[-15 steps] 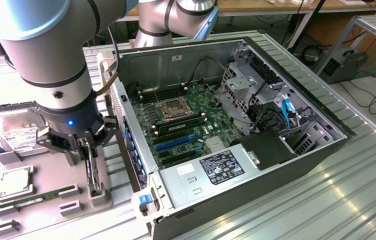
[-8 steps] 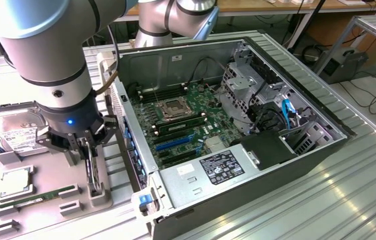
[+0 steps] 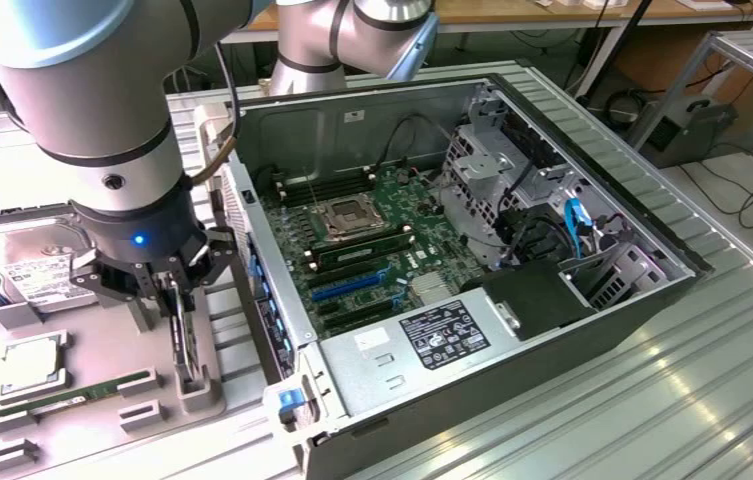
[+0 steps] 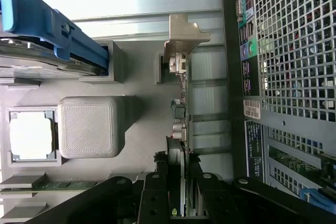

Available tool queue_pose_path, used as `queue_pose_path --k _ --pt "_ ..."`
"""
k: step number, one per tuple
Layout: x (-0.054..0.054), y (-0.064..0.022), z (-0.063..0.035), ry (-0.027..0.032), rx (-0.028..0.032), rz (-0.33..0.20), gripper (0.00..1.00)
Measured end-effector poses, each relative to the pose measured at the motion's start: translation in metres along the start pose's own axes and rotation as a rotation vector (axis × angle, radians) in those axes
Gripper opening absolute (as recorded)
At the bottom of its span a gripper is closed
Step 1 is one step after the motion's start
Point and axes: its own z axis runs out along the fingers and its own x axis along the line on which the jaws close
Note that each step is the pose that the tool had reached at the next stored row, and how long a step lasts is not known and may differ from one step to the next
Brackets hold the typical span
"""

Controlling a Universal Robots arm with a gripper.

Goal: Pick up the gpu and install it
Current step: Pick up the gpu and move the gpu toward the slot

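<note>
I hold the gripper (image 3: 173, 300) just beside the computer case (image 3: 336, 125), fingers (image 4: 157, 192) pinching the gpu (image 4: 180, 124). The card stands on edge in its holder (image 3: 200, 395), which permits a grasp from above.

Bright, even light; pale glare on the ribbed metal bench (image 3: 670, 400); soft, short shadows.

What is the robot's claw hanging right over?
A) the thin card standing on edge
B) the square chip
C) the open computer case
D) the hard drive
A: the gripper sits right above the gpu, which stands on edge in its gray holder beside the case.
</note>
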Motion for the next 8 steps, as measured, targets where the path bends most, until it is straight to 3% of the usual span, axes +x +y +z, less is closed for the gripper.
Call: queue_pose_path --k 8 --pt "-0.0001 0.0001 -0.0044 0.0001 0.0001 0.0 0.26"
